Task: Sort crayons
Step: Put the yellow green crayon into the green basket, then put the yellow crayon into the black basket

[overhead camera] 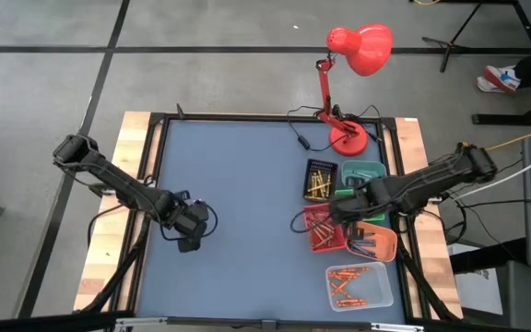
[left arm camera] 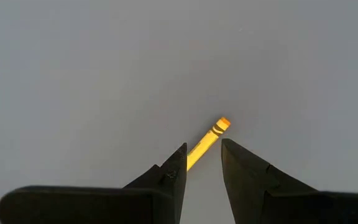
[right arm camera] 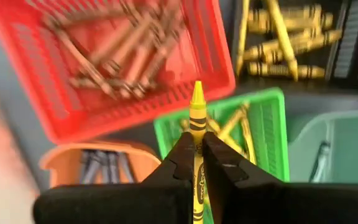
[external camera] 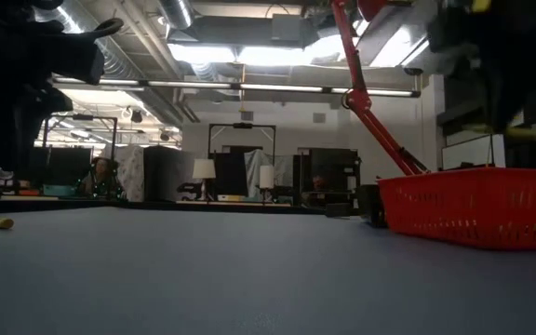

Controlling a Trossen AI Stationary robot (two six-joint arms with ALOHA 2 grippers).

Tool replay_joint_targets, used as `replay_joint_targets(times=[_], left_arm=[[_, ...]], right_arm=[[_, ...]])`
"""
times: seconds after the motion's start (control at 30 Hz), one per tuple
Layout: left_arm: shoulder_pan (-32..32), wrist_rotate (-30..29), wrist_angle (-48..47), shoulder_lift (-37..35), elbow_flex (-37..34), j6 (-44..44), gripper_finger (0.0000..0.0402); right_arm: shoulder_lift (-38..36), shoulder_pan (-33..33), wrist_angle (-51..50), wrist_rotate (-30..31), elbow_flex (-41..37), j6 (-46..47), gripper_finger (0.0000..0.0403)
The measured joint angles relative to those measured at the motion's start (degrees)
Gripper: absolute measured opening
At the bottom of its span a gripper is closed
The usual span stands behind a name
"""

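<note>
Your right gripper (right arm camera: 197, 152) is closed tight on a yellow crayon (right arm camera: 197, 112), which lies level between the fingers with its pointed tip clear of them. In the high view this gripper (overhead camera: 339, 210) hangs over the cluster of small trays at the table's right side, with the right arm reaching in from the right edge.

Under it, in the right wrist view, you have a red tray (right arm camera: 73, 118) full of red and orange crayons (right arm camera: 123, 56), a green tray (right arm camera: 266, 143) with a few yellow sticks in it, a black tray (right arm camera: 347, 43) holding yellow crayons (right arm camera: 278, 37), an orange tray (right arm camera: 98, 165) with dark sticks inside, and a pale teal tray (right arm camera: 340, 143). A clear tray (overhead camera: 376, 290) with orange crayons (overhead camera: 348, 279) sits nearest the table's front edge, apart from the cluster.

Your left gripper (left arm camera: 204, 165) is partly open and holds nothing. It hovers over bare blue table (overhead camera: 238, 184) on the left half, well apart from the trays. One loose orange-yellow crayon (left arm camera: 207, 142) lies flat on the table, showing in the gap between the fingers (left arm camera: 241, 168); they do not touch it.

A red desk lamp (overhead camera: 353, 55) stands at the table's far edge, behind the trays.
</note>
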Motion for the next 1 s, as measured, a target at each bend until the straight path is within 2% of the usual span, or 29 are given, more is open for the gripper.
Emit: replay_joint_targets(times=[0.23,0.5,0.7,0.83,1.0], left_arm=[[0.20,-0.11,-0.95,0.00,0.00,0.87,0.0085],[0.20,-0.17,-1.30,0.00,0.00,0.89,0.0085],[0.20,0.96,-1.37,0.00,0.00,2.04,0.0085],[-0.05,5.72,-1.36,0.00,0.00,8.28,0.0085],[-0.71,6.01,-1.29,0.00,-0.07,16.03,0.0085]], right_arm=[[-2.60,-0.07,0.33,0.85,-8.29,0.73,0.0014],[-2.33,-0.07,0.39,0.83,-11.16,0.76,0.0022],[-2.33,-0.07,0.42,0.83,-11.17,0.90,0.0090],[-2.33,-0.07,0.58,0.83,-11.17,0.68,0.0133],[-2.33,-0.07,0.78,0.83,-11.17,0.53,0.0156]])
